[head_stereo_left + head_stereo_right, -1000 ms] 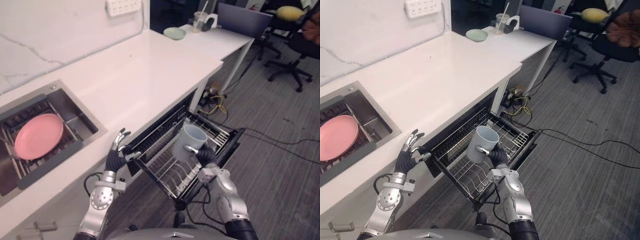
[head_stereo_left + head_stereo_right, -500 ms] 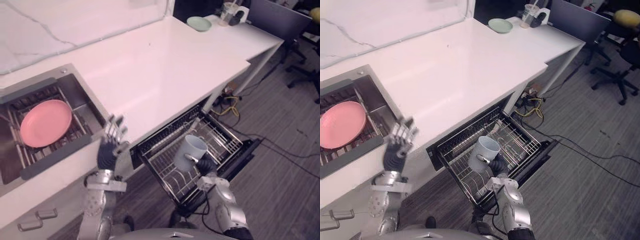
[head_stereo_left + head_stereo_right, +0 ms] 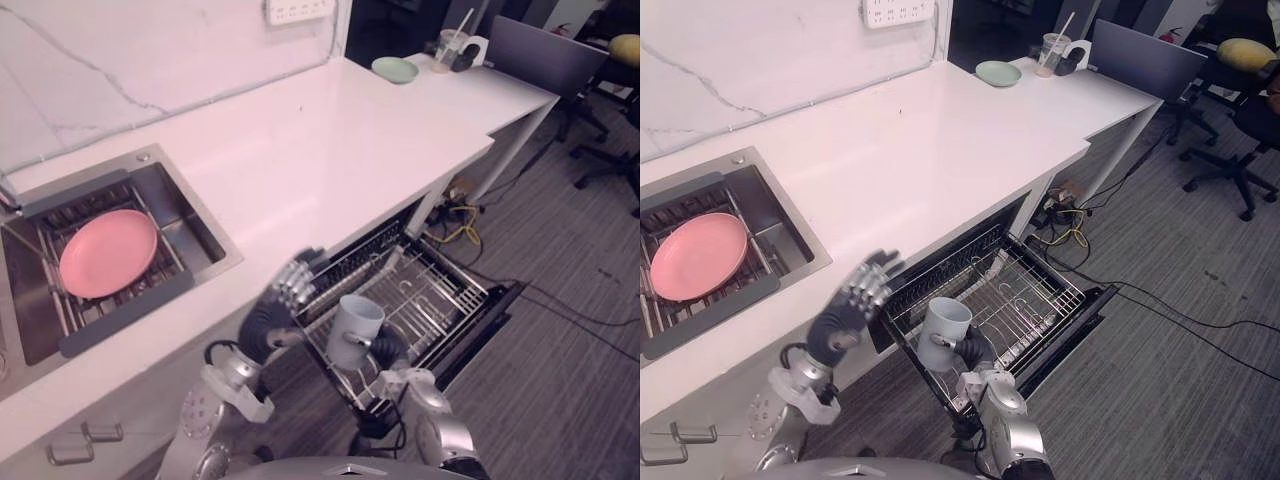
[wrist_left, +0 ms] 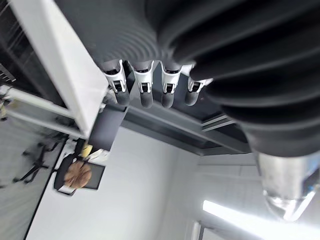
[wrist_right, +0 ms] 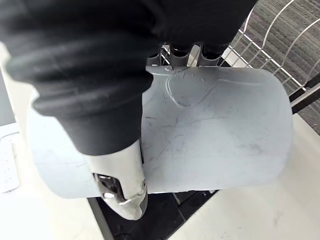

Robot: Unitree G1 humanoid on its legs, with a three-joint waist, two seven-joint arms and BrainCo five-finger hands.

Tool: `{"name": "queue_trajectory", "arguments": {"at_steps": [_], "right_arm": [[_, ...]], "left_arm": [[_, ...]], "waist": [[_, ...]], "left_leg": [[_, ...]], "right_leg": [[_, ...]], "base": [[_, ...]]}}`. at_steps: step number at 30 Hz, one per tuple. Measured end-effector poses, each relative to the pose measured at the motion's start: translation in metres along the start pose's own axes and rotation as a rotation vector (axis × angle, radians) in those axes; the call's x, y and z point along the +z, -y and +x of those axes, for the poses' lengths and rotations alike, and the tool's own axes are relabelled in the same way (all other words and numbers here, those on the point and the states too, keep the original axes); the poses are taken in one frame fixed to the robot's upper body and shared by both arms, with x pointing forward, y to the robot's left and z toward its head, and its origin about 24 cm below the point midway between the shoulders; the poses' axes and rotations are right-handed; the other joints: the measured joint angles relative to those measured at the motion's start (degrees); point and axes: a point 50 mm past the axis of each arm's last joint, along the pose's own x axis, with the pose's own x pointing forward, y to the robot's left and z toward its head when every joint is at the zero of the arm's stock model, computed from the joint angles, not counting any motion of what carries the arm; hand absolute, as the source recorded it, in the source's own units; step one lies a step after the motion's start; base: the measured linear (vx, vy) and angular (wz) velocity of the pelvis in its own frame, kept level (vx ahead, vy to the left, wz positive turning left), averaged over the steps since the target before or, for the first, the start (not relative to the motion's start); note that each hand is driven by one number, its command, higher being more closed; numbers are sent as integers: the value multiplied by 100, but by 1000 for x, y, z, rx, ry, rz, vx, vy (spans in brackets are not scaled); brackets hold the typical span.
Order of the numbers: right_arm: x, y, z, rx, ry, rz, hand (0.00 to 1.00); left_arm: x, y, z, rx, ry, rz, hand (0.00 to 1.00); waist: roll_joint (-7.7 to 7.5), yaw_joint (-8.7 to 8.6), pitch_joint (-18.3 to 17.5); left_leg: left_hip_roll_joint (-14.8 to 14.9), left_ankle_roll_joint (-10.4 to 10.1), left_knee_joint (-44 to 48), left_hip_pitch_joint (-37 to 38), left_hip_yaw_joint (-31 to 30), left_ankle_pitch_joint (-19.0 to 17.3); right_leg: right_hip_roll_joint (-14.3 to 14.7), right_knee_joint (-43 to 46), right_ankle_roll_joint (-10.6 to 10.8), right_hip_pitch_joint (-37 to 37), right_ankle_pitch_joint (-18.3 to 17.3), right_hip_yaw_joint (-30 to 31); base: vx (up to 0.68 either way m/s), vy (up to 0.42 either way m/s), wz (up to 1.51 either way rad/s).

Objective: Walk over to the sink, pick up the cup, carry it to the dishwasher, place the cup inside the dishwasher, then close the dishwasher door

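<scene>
Right wrist view: grips the pale grey cup (image 5: 215, 130) in the curled fingers of the right hand (image 5: 85, 75), over the near end of the pulled-out dishwasher rack (image 3: 425, 290).

Placing step, by judgement: calls for lowering the cup among the wire tines, letting go, then lifting the dishwasher door (image 3: 485, 325). Holds the left hand (image 3: 285, 300) open, fingers straight, just beside the countertop edge (image 3: 340, 235). Leaves bare rack farther out; must clear that edge overhead.

A white wall (image 3: 120, 60) with thin grey lines stands behind a long white counter (image 3: 330, 150). The floor (image 3: 1200, 390) is grey. A dark chair (image 3: 1245, 120), maybe an office one, stands far off.
</scene>
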Motion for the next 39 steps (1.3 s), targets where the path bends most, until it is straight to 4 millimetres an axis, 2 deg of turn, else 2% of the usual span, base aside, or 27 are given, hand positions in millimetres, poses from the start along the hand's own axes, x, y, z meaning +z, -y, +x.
{"name": "queue_trajectory", "arguments": {"at_steps": [3,7,11,16,20,22,24,28,31,33,36,39], "right_arm": [[-7,4,-1,-14,-34,-1,100],[-15,10,-2,-23,-78,-20,100],[-24,8,1,-15,-127,-33,100],[-25,7,9,-10,-150,-77,100],[-27,10,9,-15,-171,-146,100],[-28,11,10,-18,-181,-150,100],[-27,15,13,-22,-193,-199,100],[-18,21,20,-21,-191,-243,100],[-10,29,25,-24,-196,-279,100],[-2,34,31,-33,-189,-301,100],[11,39,38,-49,-180,-357,100],[43,46,55,-76,-135,-395,100]], "left_arm": [[-18,5,-5,-58,-100,-61,0],[-24,14,-6,-136,-122,-85,0],[-33,21,-9,-227,-184,-97,0],[-56,15,-16,-195,-342,-132,0],[-86,-2,-41,-37,-554,-137,0],[-98,-15,-58,66,-642,-145,0],[-110,-33,-85,211,-755,-129,0],[-121,-55,-132,415,-908,-76,0],[-121,-65,-163,574,-953,-32,0],[-121,-68,-176,665,-956,-14,0],[-119,-71,-182,732,-934,15,0],[-113,-81,-180,788,-878,55,0]], "waist": [[39,-17,-63],[98,-41,-135],[145,-102,-314],[145,-146,-339],[82,-142,-321],[45,-141,-302],[8,-127,-294],[-46,-64,-258],[-89,77,-171],[-80,111,-106],[-42,231,63],[8,355,361]], "left_leg": [[6,3,0,0,22,3],[16,-15,-14,-15,26,-8],[15,9,-171,63,34,136],[15,5,-340,175,64,259],[14,6,-372,184,86,303],[15,4,-375,180,78,329],[13,11,-378,166,59,355],[-2,13,-380,142,7,391],[-15,19,-380,114,-66,423],[-48,26,-380,31,-172,461],[-79,52,-380,-66,-241,513],[-126,45,-378,-378,-394,618]], "right_leg": [[8,-12,0,-2,0,36],[15,-17,-2,-3,-2,41],[46,-121,-7,17,49,32],[59,-134,-8,38,94,29],[59,-137,-3,37,130,31],[62,-142,-1,35,144,22],[65,-166,-2,32,157,5],[62,-174,6,38,162,-51],[45,-175,12,55,166,-137],[10,-175,25,36,174,-248],[-19,-174,44,-22,201,-308],[-74,-140,42,-238,262,-469]], "base": [[-59,-24,-4],[-59,-21,0],[-39,-26,-1],[-82,-22,-4],[-91,-11,-2],[-76,-10,2],[-81,-10,4],[-54,-5,8],[-40,1,13],[-31,9,24],[-30,13,18],[-42,13,27]]}}
